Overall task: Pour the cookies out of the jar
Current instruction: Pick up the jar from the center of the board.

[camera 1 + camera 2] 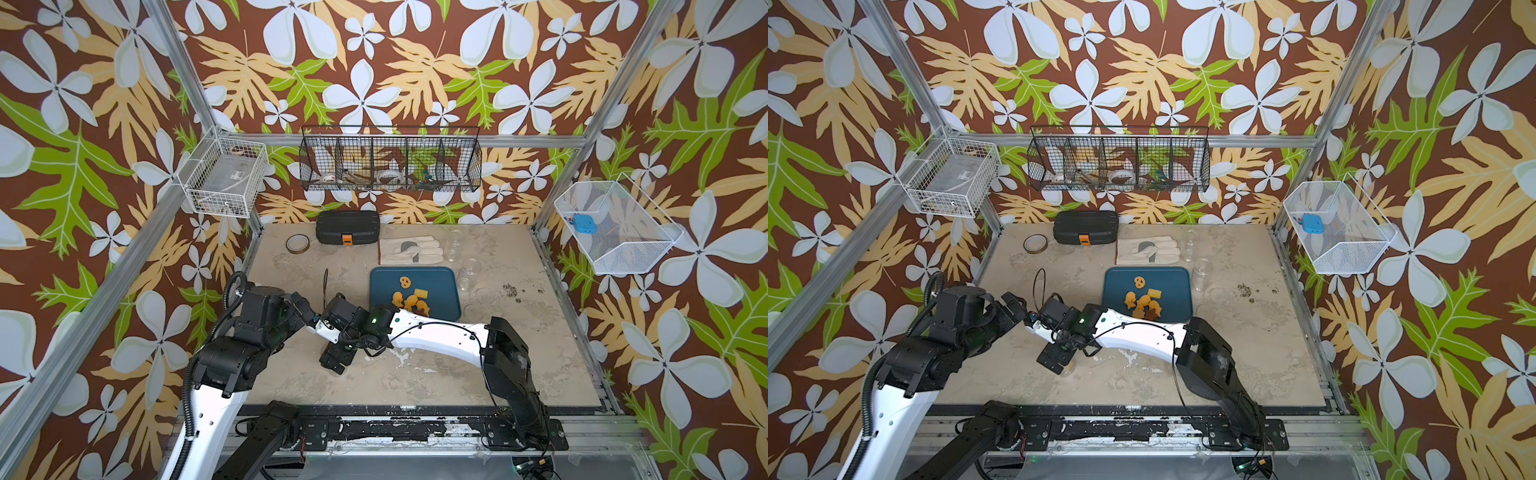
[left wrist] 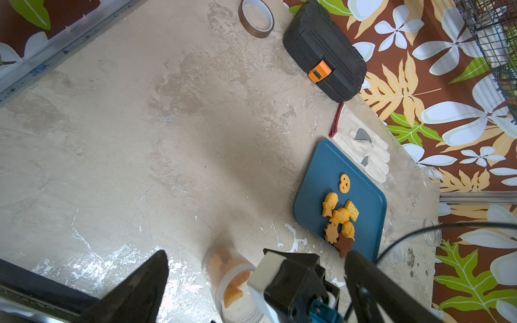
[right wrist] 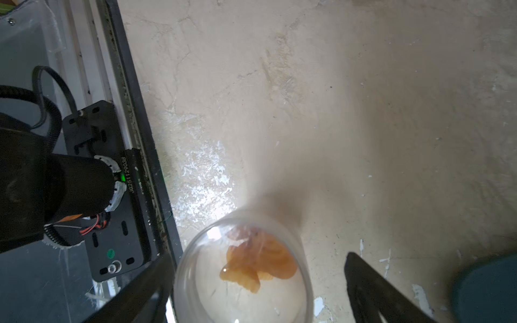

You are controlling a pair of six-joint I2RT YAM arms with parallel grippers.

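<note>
The right gripper [image 3: 258, 255] is wide open and stands around the clear plastic jar [image 3: 243, 290]. One black finger [image 3: 145, 285] is right at the jar's wall and the other is apart from it, so the jar is not clamped. The jar appears to stand upright on the beige worktop [image 3: 363, 112], near its front edge and left of the middle. Some orange cookies [image 3: 257, 263] lie on the bottom of the jar.

The left gripper [image 2: 256, 252] is also fully open and holds nothing. In the left wrist view the jar and the right gripper show between its fingers.

On the dark blue rectangular tray [image 1: 440, 282], in the middle of the worktop, lie other cookies [image 1: 409, 299]. They are orange with one brown, grouped toward the tray's front edge.

White writing on a black bar [image 3: 131, 179] at the front rail reads "JQ251129038".
</note>
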